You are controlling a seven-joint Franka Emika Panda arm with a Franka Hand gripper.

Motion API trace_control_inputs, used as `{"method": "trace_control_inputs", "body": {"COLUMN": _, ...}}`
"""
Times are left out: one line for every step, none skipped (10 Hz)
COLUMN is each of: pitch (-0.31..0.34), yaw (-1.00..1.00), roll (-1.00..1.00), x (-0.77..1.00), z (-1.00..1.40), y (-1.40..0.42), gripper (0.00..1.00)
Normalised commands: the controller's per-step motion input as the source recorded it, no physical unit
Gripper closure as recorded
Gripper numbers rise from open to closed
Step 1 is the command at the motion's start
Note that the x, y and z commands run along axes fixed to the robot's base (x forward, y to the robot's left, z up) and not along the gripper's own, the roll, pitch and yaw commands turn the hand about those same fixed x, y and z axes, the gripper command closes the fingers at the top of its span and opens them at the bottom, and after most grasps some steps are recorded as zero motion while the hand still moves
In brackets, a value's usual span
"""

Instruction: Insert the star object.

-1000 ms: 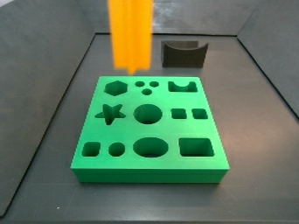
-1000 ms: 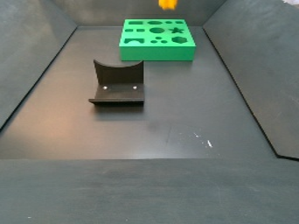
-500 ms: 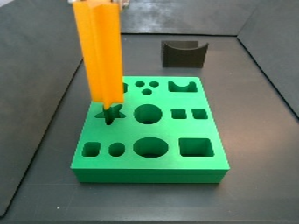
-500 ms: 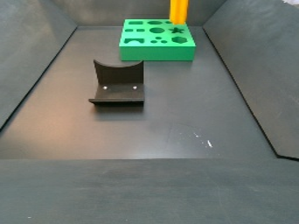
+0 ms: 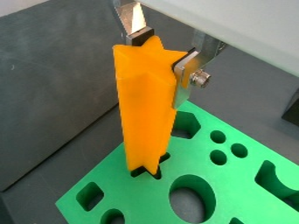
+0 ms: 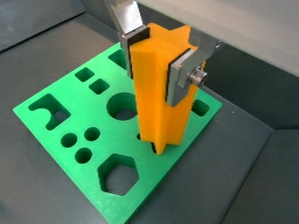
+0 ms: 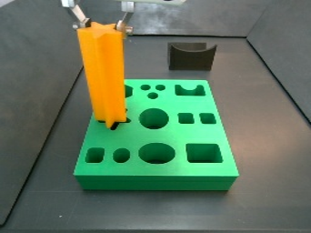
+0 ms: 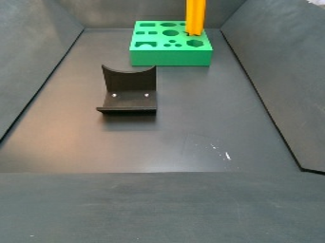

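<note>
The star object (image 7: 104, 77) is a tall orange star-section bar standing upright, its lower end just over the star-shaped hole at the left of the green block (image 7: 158, 173). My gripper (image 7: 100, 23) is at the bar's top, its silver fingers on either side. In both wrist views the dark pads lie against the star object (image 5: 146, 114) (image 6: 158, 96), so the gripper (image 5: 163, 57) (image 6: 160, 57) is shut on it. The block (image 8: 165, 52) and the bar (image 8: 197, 14) also show at the far end of the floor in a side view.
The green block (image 6: 47, 122) has several other holes: round, square, hexagonal and notched. The dark fixture (image 7: 191, 56) stands behind the block; it also shows mid-floor in a side view (image 8: 127, 92). Grey walls enclose the dark floor.
The star object came from above the block's back edge down over the star hole. Since half a second ago it has sunk lower, with the gripper's fingers now in view at its top.
</note>
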Motion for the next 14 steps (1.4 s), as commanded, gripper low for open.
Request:
{"method": "trace_control_inputs", "body": {"pitch": 0.133, "yaw": -0.11, "roll": 0.17, "x": 0.16, "z": -0.25, "y": 0.00, "gripper": 1.00}}
{"method": "trace_control_inputs", "body": {"pitch": 0.139, "yaw": -0.22, "roll": 0.13, "x": 0.34, "z": -0.30, "y": -0.08, "gripper": 1.00}}
{"method": "trace_control_inputs", "body": {"pitch": 0.124, "yaw": -0.26, "roll": 0.11, "x": 0.35, "z": -0.35, "y": -0.08, "gripper": 1.00}}
{"method": "trace_control_inputs", "body": {"pitch": 0.054, "yaw": -0.07, "roll": 0.11, "x": 0.10, "z": -0.36, "y": -0.06, "gripper": 1.00}}
{"method": "trace_control_inputs", "body": {"pitch": 0.000, "yaw": 0.00, "roll": 0.02, "x": 0.00, "z": -0.38, "y": -0.05, "gripper": 1.00}}
{"method": "trace_control_inputs", "body": {"pitch": -0.104, "yaw": 0.00, "roll": 0.00, "x": -0.13, "z": -0.45, "y": -0.03, "gripper": 1.00}}
{"method": "trace_control_inputs", "body": {"pitch": -0.224, "yaw": 0.02, "roll": 0.00, "x": -0.26, "z": -0.49, "y": -0.03, "gripper": 1.00}}
{"method": "trace_control_inputs", "body": {"pitch": -0.203, "yaw": 0.00, "roll": 0.00, "x": -0.15, "z": -0.45, "y": 0.00, "gripper": 1.00}}
{"method": "trace_control_inputs", "body": {"pitch": -0.214, "yaw": 0.00, "roll": 0.00, "x": -0.15, "z": -0.46, "y": -0.02, "gripper": 1.00}}
{"method": "trace_control_inputs", "body": {"pitch": -0.196, "yaw": 0.01, "roll": 0.00, "x": -0.13, "z": -0.43, "y": -0.03, "gripper": 1.00}}
{"method": "trace_control_inputs", "body": {"pitch": -0.194, "yaw": 0.00, "roll": -0.02, "x": -0.13, "z": -0.46, "y": -0.03, "gripper": 1.00}}
{"method": "trace_control_inputs", "body": {"pitch": -0.227, "yaw": 0.00, "roll": -0.01, "x": -0.17, "z": -0.44, "y": -0.08, "gripper": 1.00}}
{"method": "trace_control_inputs", "body": {"pitch": -0.141, "yaw": 0.00, "roll": -0.03, "x": -0.05, "z": -0.18, "y": 0.00, "gripper": 1.00}}
{"method": "trace_control_inputs", "body": {"pitch": 0.000, "yaw": 0.00, "roll": 0.00, "x": 0.00, "z": 0.00, "y": 0.00, "gripper": 1.00}}
